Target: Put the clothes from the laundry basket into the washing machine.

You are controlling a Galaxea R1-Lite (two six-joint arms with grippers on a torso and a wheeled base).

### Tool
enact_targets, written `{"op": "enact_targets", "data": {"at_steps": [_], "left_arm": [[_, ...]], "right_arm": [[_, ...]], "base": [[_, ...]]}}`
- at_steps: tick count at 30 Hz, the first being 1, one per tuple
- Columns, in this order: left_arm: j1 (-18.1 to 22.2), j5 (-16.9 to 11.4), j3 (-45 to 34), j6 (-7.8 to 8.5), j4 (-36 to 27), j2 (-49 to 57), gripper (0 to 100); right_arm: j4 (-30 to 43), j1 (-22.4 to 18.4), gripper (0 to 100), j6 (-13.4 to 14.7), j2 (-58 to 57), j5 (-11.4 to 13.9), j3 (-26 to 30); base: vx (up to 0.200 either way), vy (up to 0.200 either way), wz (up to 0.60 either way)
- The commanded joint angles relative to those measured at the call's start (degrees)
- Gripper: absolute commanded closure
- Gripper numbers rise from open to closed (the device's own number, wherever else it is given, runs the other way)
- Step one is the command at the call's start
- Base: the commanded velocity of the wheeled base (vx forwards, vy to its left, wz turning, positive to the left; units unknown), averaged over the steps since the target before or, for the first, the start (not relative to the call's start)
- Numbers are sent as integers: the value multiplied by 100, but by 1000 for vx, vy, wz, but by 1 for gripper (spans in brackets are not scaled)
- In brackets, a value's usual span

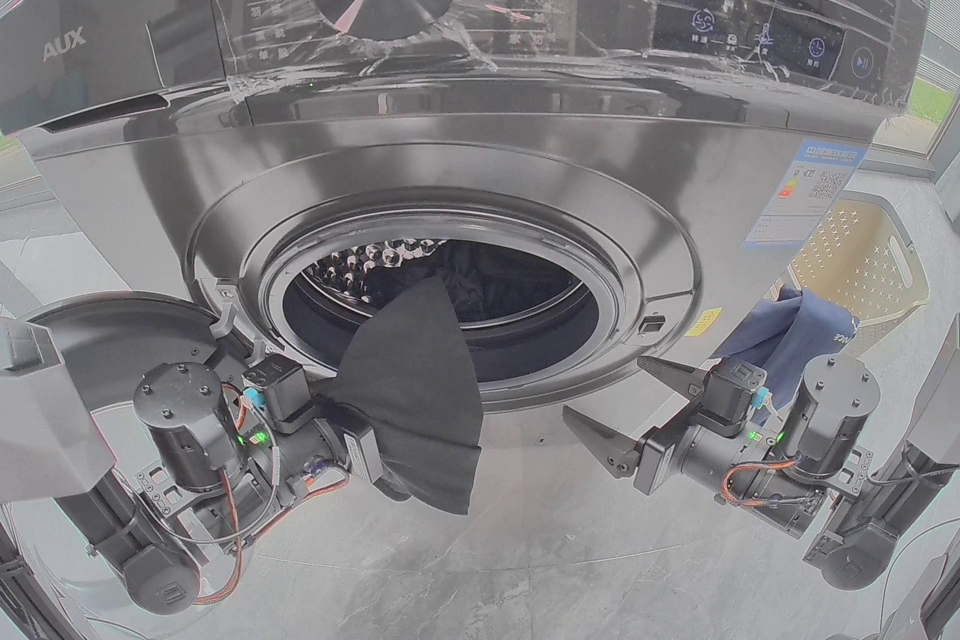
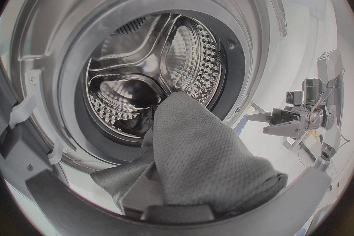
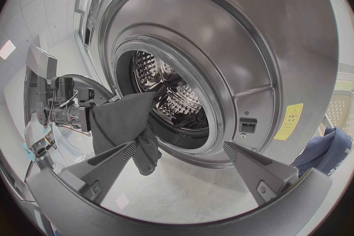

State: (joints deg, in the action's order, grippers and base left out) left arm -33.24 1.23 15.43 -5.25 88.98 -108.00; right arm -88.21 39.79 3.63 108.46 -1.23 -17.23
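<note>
Dark grey garment [image 1: 420, 392] hangs at lower centre, pinched in the left gripper [image 1: 372, 462], its top corner at the washing machine's [image 1: 640, 252] open mouth. At lower right, the right gripper [image 1: 625, 407] is spread wide. Farther back, at the right edge, the laundry basket [image 1: 870, 262] holds a blue garment [image 1: 790, 332].

Dark grey garment [image 1: 415, 392] hangs at the open washing machine [image 1: 450, 162] mouth; blue garment [image 1: 785, 334] drapes over laundry basket [image 1: 870, 257].
</note>
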Motion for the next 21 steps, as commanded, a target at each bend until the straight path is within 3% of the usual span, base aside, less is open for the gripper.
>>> {"op": "enact_targets", "data": {"at_steps": [1,11,17,21], "left_arm": [[-77,9,-5,-2,5,-46,100],[-121,44,47,7,5,-143,100],[-262,44,4,-2,5,-143,100],[-508,53,-58,-11,5,-160,100]], "right_arm": [[-3,38,0,6,9,-9,9],[-3,73,0,41,9,-9,0],[-3,73,0,41,9,-9,0],[-3,169,0,41,9,-17,0]], "base": [[0,0,0],[0,0,0],[200,0,0],[0,0,0]]}}
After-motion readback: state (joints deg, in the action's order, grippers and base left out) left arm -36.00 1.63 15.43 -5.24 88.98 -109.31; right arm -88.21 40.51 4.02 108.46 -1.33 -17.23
